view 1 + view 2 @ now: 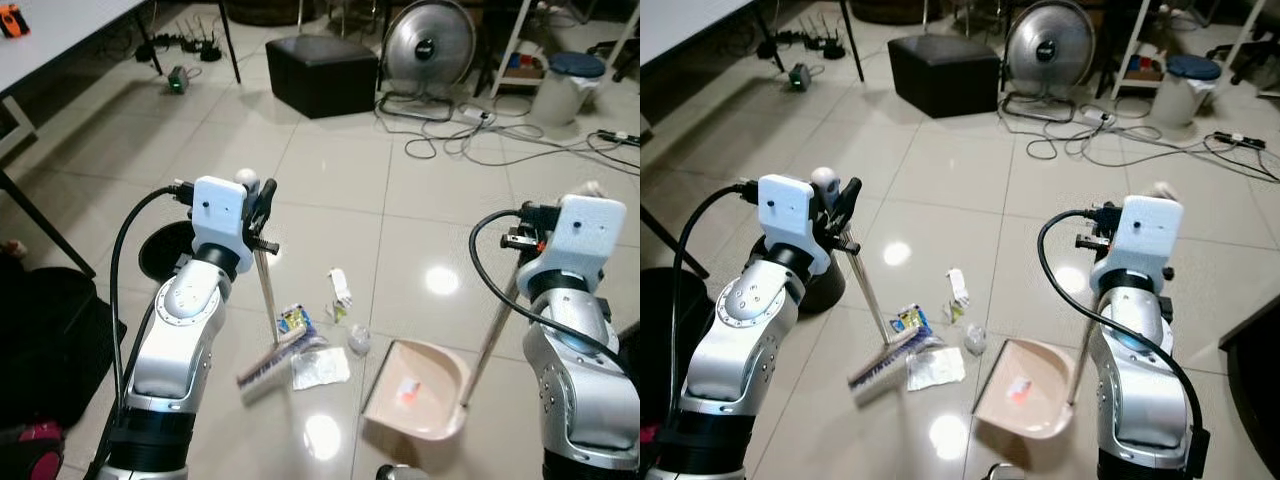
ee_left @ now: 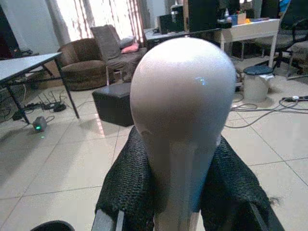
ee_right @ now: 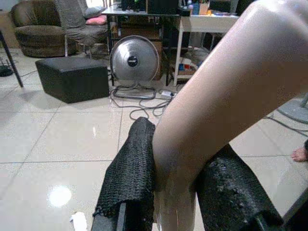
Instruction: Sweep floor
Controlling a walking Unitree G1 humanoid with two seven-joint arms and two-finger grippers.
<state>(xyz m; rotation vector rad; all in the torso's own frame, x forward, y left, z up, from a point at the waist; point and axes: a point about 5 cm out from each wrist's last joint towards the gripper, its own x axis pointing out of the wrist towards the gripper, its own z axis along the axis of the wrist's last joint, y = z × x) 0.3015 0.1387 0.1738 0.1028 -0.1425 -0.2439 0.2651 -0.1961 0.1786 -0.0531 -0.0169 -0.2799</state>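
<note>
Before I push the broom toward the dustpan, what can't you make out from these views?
- Broom bristles: they hide the edges of the blue wrapper and the clear wrapper in the eye views.
- Red scrap in the dustpan: too small to identify.
- Floor under the dustpan's near edge: hidden by the pan itself.
- Both wrist views: each handle knob blocks the floor ahead.

Broom [image 1: 268, 300]: thin metal handle, rounded white knob on top, standing near upright; pale brush head [image 1: 270, 366] down on the tiled floor [image 1: 330, 170], touching a blue-and-yellow wrapper [image 1: 293, 322] and a clear wrapper [image 1: 321, 368]. Beige dustpan [image 1: 418, 390] just beside, mouth toward the litter, long handle slanting upward. Small white scraps [image 1: 341, 290] lie near.
</note>
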